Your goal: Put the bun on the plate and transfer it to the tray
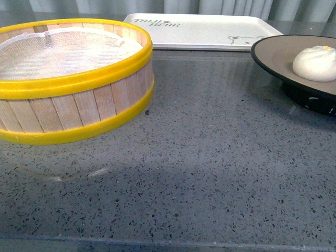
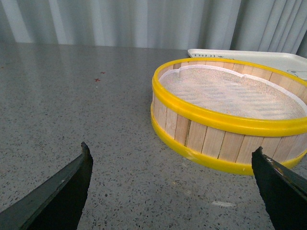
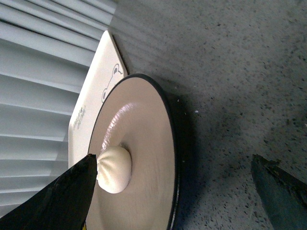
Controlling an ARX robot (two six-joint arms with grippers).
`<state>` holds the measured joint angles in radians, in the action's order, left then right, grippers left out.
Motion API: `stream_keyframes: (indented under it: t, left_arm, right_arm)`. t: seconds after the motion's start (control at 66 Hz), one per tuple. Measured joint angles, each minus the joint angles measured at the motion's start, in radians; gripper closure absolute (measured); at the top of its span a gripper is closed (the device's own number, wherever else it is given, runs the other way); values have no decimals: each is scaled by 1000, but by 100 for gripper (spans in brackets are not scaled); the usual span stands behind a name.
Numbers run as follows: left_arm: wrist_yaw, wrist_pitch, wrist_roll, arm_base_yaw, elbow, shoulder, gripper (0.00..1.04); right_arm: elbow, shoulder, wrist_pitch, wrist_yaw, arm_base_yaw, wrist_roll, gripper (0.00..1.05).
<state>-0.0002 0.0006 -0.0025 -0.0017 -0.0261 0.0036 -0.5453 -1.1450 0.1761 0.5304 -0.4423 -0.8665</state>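
The cream-white bun (image 1: 315, 63) with a yellow dot sits on the tan plate (image 1: 278, 52) with a black rim, at the right edge of the front view. The white tray (image 1: 199, 31) with a bear drawing lies flat behind it at the back. Neither arm shows in the front view. In the right wrist view my right gripper (image 3: 172, 163) is open, its jaws wide apart around the plate's rim (image 3: 175, 143), with the bun (image 3: 115, 168) close to one finger. The tray (image 3: 91, 96) shows beyond the plate. In the left wrist view my left gripper (image 2: 171, 155) is open and empty above the table.
A round wooden steamer basket (image 1: 68, 79) with yellow rims and a white cloth liner stands at the left of the grey speckled table (image 1: 210, 157). It also shows in the left wrist view (image 2: 230, 115), just ahead of the left gripper. Pleated curtains hang behind.
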Motion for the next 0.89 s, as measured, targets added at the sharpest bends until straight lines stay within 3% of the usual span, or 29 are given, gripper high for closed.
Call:
stream_keyframes:
  t: [0.288,0.621,0.893]
  left_arm:
    - [0,0,0,0,0,0,7]
    - [0,0,0,0,0,0,7]
    - [0,0,0,0,0,0,7]
  right_arm:
    - [-3,-21,-24,50,3,-65,9]
    - [-13,-97,65,31,148,-192,9]
    - [-13,-151,105,30,174,-219,50]
